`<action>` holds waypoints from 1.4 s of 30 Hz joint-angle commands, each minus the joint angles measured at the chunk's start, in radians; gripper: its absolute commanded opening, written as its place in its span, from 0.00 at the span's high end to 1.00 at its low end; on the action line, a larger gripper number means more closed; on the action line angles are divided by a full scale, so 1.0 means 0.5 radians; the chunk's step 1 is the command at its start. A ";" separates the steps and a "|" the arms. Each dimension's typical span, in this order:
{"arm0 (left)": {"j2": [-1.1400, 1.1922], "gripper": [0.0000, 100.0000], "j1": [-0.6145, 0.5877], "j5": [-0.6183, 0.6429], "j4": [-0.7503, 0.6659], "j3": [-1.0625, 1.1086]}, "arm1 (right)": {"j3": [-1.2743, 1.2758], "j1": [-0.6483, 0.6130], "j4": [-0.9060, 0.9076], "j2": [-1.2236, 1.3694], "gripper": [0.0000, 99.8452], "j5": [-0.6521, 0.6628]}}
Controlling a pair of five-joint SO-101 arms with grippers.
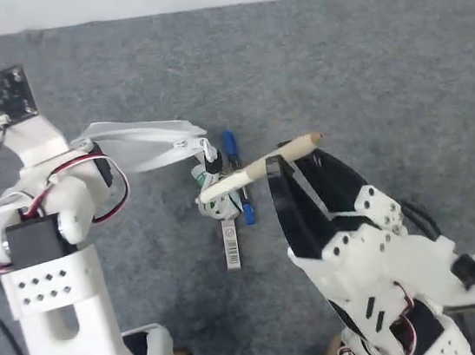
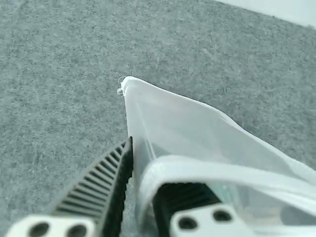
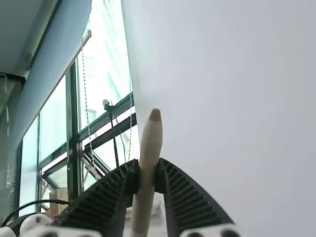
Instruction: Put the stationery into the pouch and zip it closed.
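**Hazard: pencil could have missed the pouch mouth**
Your left gripper (image 2: 144, 167) was pinched on the rim of the pouch (image 1: 150, 145). A blue pen (image 1: 230, 148) lay just right of the pouch mouth. Right of that, your right gripper (image 3: 146, 165) clamped the beige pencil (image 1: 254, 173), its lower end near the pouch mouth. A sagging rim could have deflected it onto the table.

Grey felt-like table surface (image 1: 344, 58), stretching out under both arms; blue pen (image 1: 229, 144) lying on it between the left gripper (image 1: 206, 153) and right gripper (image 1: 273, 169); white tag strip (image 1: 231, 245) flat near both fingertips, on the arm-base side.
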 commanded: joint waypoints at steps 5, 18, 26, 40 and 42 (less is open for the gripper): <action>0.006 0.99 0.009 0.043 -0.080 -0.044 | -0.175 -0.029 -0.511 0.658 0.99 0.236; 0.003 0.99 -0.003 0.043 -0.074 -0.035 | -0.620 -0.115 -1.051 1.843 0.99 0.350; 0.000 0.99 -0.003 0.043 -0.074 -0.035 | -0.598 -0.167 -1.389 2.291 0.99 0.595; -0.006 0.99 -0.006 0.083 -0.080 -0.005 | -0.089 -0.446 -1.702 2.444 0.99 1.188; -0.006 0.99 -0.006 0.089 -0.080 -0.002 | -0.071 -0.450 -1.649 2.444 0.99 1.188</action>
